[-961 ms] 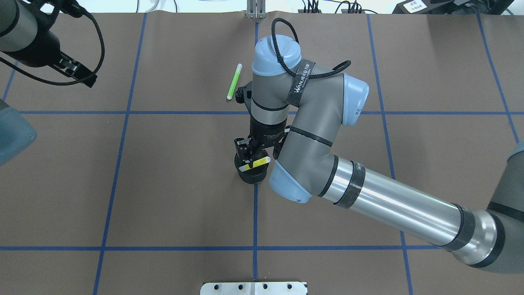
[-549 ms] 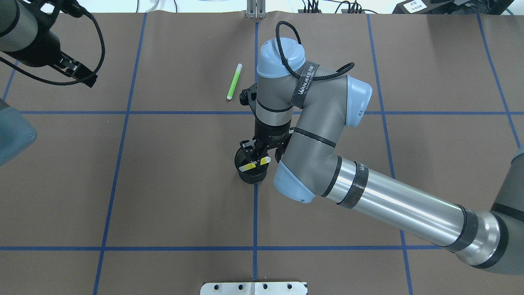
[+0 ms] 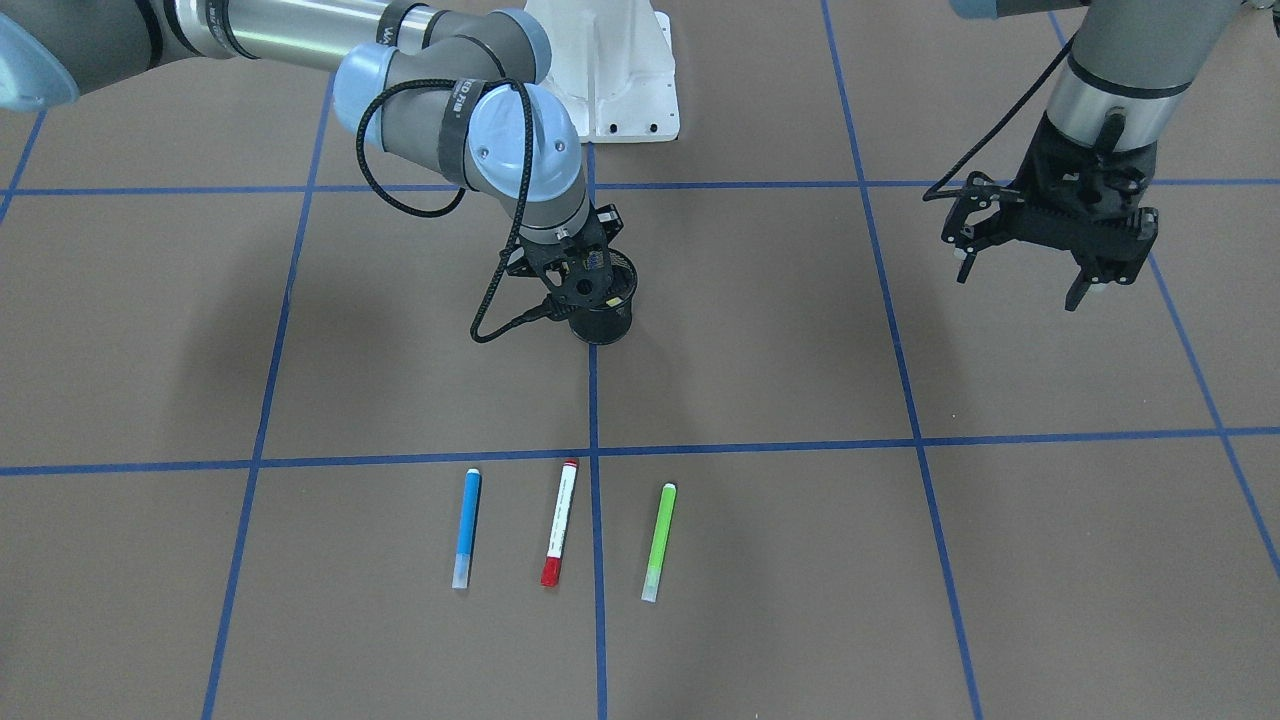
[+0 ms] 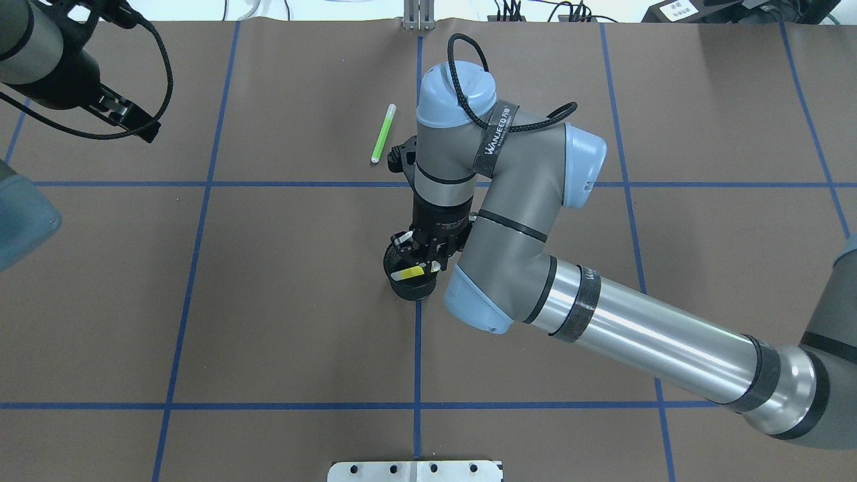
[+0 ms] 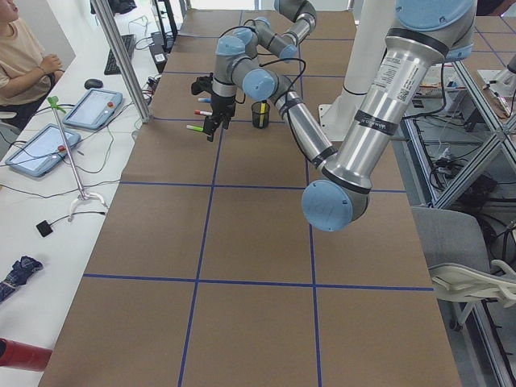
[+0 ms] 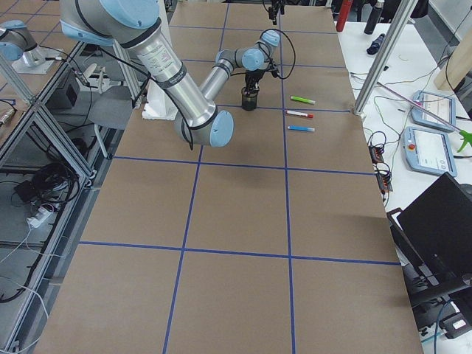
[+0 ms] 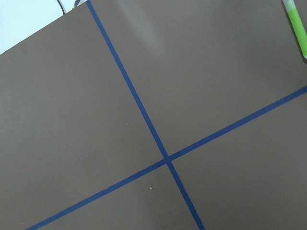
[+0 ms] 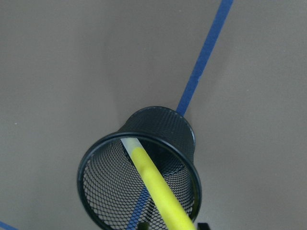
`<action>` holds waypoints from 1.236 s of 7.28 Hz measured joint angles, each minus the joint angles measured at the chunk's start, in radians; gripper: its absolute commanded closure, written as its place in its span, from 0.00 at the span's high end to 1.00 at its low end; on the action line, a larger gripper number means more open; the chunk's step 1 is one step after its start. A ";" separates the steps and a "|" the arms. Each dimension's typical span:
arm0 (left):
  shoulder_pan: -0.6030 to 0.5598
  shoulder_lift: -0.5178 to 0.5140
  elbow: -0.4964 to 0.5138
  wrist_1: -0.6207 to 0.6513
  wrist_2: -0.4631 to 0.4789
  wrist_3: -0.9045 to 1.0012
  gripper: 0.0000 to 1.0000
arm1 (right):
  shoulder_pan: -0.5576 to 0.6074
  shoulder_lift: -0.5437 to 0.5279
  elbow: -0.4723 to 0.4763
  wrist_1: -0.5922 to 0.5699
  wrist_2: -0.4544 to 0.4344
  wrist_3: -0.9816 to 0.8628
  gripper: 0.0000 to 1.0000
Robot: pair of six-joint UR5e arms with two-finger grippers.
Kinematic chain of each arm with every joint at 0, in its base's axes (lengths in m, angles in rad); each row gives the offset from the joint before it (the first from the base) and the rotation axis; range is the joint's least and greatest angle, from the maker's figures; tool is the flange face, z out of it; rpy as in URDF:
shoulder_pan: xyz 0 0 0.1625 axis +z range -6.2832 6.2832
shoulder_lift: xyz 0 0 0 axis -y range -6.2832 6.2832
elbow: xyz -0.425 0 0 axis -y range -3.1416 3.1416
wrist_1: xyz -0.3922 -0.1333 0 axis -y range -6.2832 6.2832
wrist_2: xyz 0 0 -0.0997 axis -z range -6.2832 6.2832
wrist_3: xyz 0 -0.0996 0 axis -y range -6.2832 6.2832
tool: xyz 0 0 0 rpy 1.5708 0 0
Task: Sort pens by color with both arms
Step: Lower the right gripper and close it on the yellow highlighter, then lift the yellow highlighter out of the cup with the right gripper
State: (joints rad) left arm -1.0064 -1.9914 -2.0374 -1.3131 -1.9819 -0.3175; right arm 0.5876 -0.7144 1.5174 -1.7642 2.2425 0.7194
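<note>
My right gripper [image 4: 416,263] hangs over the black mesh cup [image 4: 410,288] and is closing on the yellow pen [image 4: 410,272]. In the right wrist view the yellow pen [image 8: 153,182] leans inside the cup [image 8: 158,129], pale tip down. The blue pen [image 3: 466,527], the white pen with red ends [image 3: 560,522] and the lime green pen [image 3: 659,541] lie side by side on the table. In the overhead view only the green pen [image 4: 383,134] shows; my right arm hides the other two. My left gripper [image 3: 1020,285] is open and empty, far off to the side.
Blue tape lines [image 4: 417,348] divide the brown table into squares. The white pedestal base [image 3: 610,70] stands at the robot's edge. An operator [image 5: 24,56] sits by tablets beyond the far edge.
The right gripper's jaws have closed in on the yellow pen over the cup, and the wrist has shifted slightly. The left arm has not moved.
</note>
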 measured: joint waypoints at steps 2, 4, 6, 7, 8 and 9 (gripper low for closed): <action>0.000 -0.001 0.001 0.000 0.000 0.000 1.00 | -0.001 -0.002 -0.001 0.000 -0.001 0.000 0.27; 0.000 -0.002 0.002 0.000 0.000 0.000 1.00 | -0.003 0.002 0.005 0.000 -0.001 0.000 0.01; 0.000 -0.003 0.002 0.000 0.000 0.000 1.00 | -0.002 0.002 0.032 0.000 -0.004 0.000 0.00; -0.001 -0.003 0.002 0.000 0.000 0.000 1.00 | 0.000 0.000 0.054 -0.002 -0.007 0.000 0.00; -0.001 -0.003 0.002 0.000 0.000 -0.001 1.00 | 0.006 0.000 0.085 -0.012 -0.009 0.000 0.00; -0.001 -0.004 0.002 0.000 -0.001 -0.001 1.00 | 0.021 0.001 0.135 -0.043 -0.010 0.000 0.00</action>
State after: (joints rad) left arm -1.0077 -1.9957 -2.0356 -1.3128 -1.9829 -0.3189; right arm 0.6082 -0.7130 1.6527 -1.8072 2.2324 0.7195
